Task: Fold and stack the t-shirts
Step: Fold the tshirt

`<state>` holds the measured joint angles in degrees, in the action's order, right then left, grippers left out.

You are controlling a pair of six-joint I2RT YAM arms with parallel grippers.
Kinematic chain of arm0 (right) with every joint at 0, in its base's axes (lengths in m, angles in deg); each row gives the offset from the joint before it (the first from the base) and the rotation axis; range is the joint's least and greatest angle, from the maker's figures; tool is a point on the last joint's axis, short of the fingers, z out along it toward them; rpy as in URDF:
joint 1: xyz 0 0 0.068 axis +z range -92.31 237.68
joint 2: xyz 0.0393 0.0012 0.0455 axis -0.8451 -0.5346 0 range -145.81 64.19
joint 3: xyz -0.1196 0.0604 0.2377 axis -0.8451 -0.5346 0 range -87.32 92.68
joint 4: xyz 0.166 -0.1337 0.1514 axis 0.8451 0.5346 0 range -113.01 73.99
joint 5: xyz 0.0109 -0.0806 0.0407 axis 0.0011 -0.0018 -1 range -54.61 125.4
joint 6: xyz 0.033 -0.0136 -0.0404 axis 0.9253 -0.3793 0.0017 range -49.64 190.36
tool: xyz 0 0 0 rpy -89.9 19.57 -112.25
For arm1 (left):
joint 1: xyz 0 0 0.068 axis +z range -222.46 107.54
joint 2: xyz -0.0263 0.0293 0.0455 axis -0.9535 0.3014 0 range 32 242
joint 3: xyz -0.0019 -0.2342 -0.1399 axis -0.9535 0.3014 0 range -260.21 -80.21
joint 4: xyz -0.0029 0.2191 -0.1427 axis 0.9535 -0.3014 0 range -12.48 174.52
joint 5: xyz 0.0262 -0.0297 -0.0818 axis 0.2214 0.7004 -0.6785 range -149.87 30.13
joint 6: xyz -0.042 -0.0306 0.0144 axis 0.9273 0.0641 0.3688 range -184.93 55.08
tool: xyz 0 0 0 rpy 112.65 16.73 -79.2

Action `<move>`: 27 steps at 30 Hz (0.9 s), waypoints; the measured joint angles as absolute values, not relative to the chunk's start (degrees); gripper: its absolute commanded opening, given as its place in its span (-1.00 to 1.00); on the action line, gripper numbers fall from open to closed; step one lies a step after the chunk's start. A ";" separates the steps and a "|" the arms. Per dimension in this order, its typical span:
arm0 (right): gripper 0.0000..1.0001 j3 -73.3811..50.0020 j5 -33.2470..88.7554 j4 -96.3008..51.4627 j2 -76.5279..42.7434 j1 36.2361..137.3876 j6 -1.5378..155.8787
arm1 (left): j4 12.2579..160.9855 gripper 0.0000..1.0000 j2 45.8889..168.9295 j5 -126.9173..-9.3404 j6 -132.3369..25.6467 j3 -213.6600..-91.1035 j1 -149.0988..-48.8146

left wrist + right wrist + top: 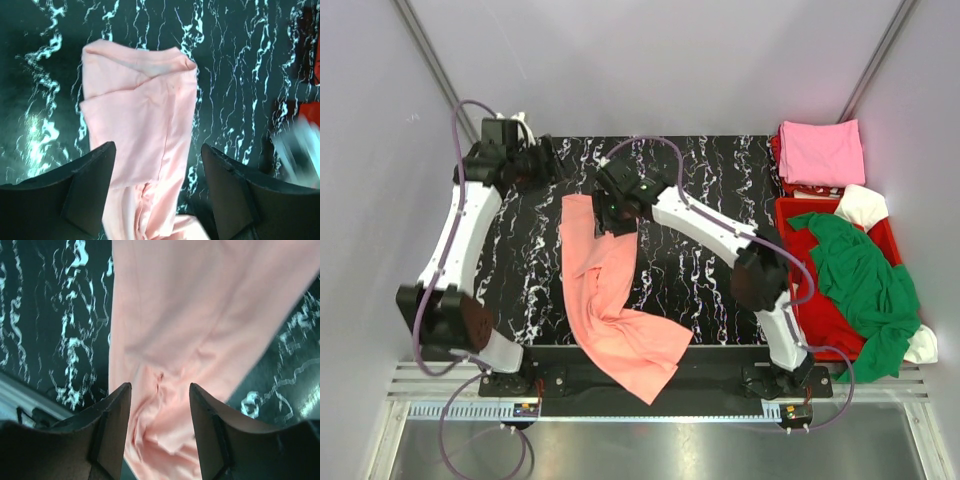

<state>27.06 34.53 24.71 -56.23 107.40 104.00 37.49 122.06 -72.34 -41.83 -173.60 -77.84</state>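
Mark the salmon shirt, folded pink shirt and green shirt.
salmon shirt (pixel 610 300), top view, mid-body on the table
folded pink shirt (pixel 820 152), top view, centre of upper face
green shirt (pixel 860 280), top view, middle of the heap

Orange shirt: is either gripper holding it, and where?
Seemingly neither: right gripper open well above the orange shirt, far end; left gripper open, clear of it.

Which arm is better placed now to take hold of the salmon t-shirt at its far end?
Right: the right arm's fingers stand open well above the salmon t-shirt. The left arm's fingers hang to the side, off the cloth.
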 measured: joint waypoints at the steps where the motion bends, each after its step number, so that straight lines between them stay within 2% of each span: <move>1: 0.14 30.02 34.60 24.91 -59.03 107.38 103.50 | 38.17 0.49 117.56 -72.03 -41.94 -169.18 -77.89; 5: 0.10 38.23 34.62 27.16 -69.32 107.11 102.98 | 38.67 0.50 103.31 -71.75 -42.03 -152.26 -79.66; 10: 0.08 37.05 31.80 27.33 -75.95 104.88 103.50 | 38.02 0.51 91.40 -71.62 -42.05 -138.12 -79.88; 16: 0.05 40.55 26.42 26.68 -79.53 99.44 103.61 | 40.79 0.50 85.80 -70.81 -44.08 -133.64 -79.83; 20: 0.10 49.31 23.63 26.92 -84.97 95.31 103.57 | 42.83 0.52 82.57 -69.39 -44.81 -130.08 -79.86; 24: 0.15 63.08 22.36 26.76 -92.86 90.22 103.68 | 43.77 0.54 79.62 -67.97 -45.24 -129.55 -79.86; 27: 0.15 65.45 23.14 23.66 -94.70 85.96 104.97 | 44.77 0.53 79.51 -67.46 -45.46 -129.55 -79.86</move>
<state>65.45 23.14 23.66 -94.70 85.96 104.97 44.77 79.51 -67.46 -45.46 -129.55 -79.86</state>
